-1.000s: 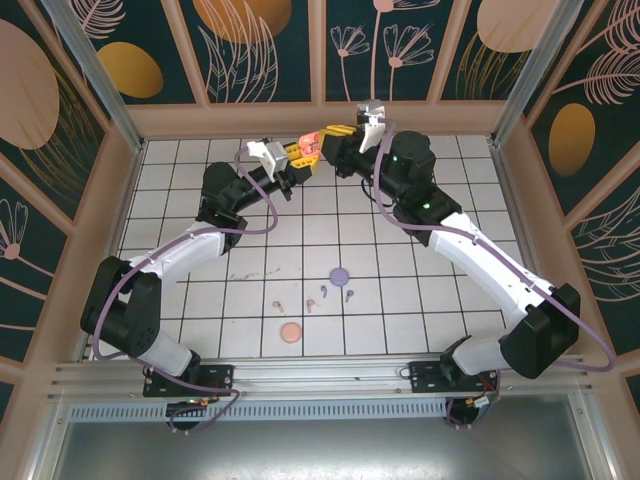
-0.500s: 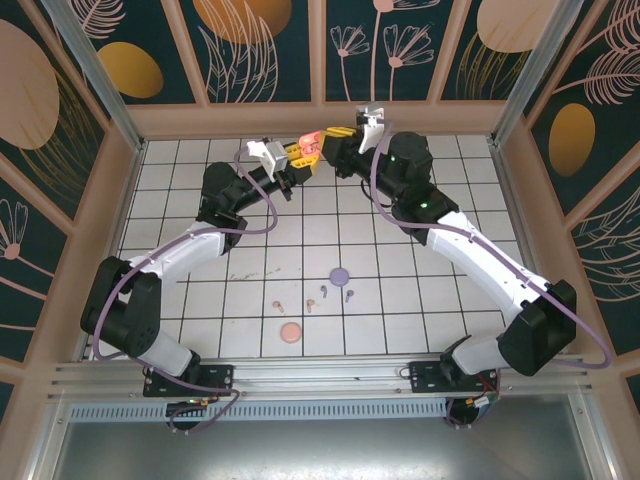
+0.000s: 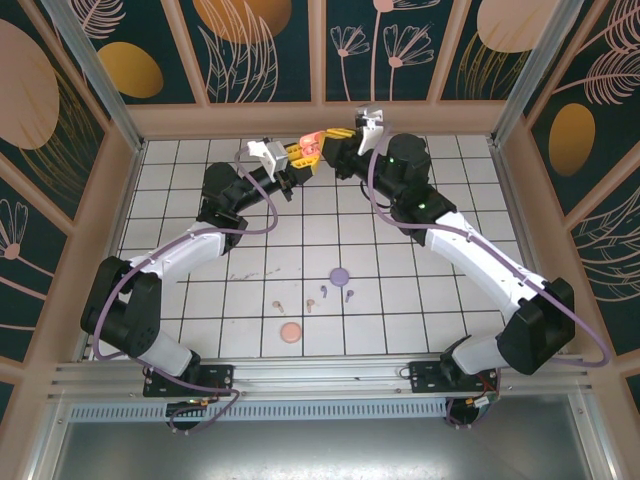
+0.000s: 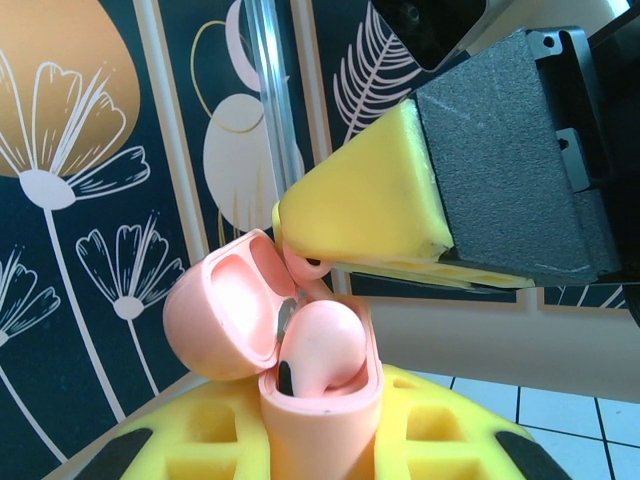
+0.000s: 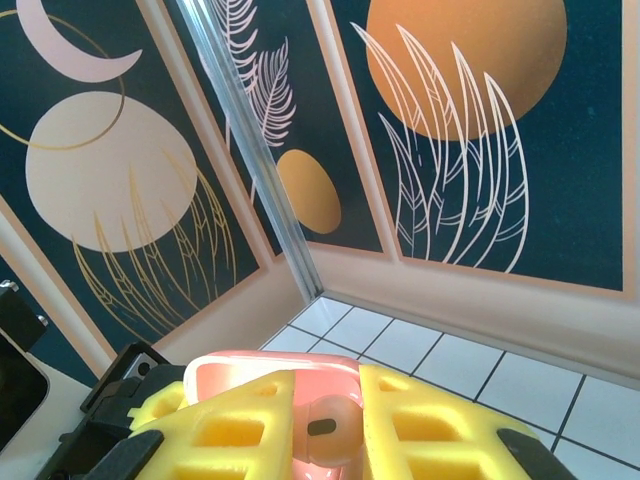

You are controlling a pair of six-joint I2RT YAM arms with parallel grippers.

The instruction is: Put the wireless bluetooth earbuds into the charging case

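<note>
Pinching the pink case (image 4: 322,425) between the yellow fingers (image 4: 205,440) of my left gripper (image 3: 297,155), I hold it upright with its lid (image 4: 225,315) swung open to one side. One pink earbud (image 4: 322,350) sits in the case's mouth, its rounded head above the rim. My right gripper (image 5: 325,425) is closed narrowly on a second pink earbud (image 5: 330,428), and its fingertip (image 4: 360,215) comes in just above the open case, touching near the hinge. Both grippers meet in the air by the far edge of the table (image 3: 450,250). Well apart from them, near my bases, lie two purple earbuds (image 3: 349,294), two salmon-orange earbuds (image 3: 279,301), a round purple case (image 3: 339,274) and a salmon-orange case (image 3: 290,332).
</note>
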